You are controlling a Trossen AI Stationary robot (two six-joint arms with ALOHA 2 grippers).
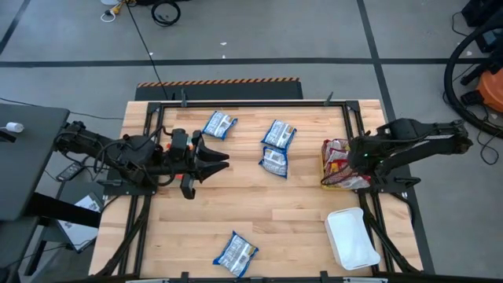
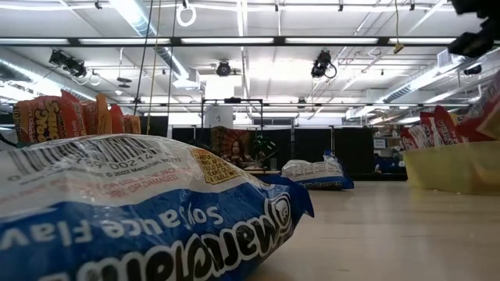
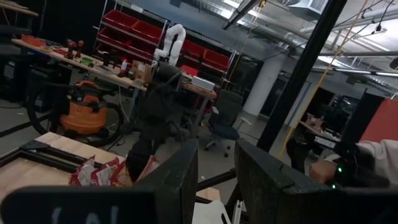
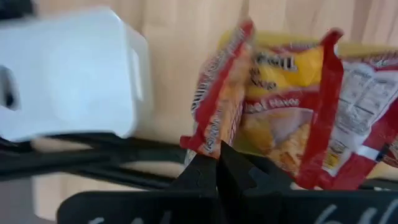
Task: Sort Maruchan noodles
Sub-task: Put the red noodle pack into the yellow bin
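One red packet (image 4: pixel 217 106) is pinched by its edge in my right gripper (image 4: pixel 219 163) over the yellow bin (image 1: pixel 326 163) — I should lower it squarely before releasing — left gripper (image 1: pixel 214 159) waits partly open.

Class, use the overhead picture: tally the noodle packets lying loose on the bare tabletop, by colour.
Blue-and-white packets: 4
Red packets: 0 loose; those seen are at the yellow bin
Total loose: 4
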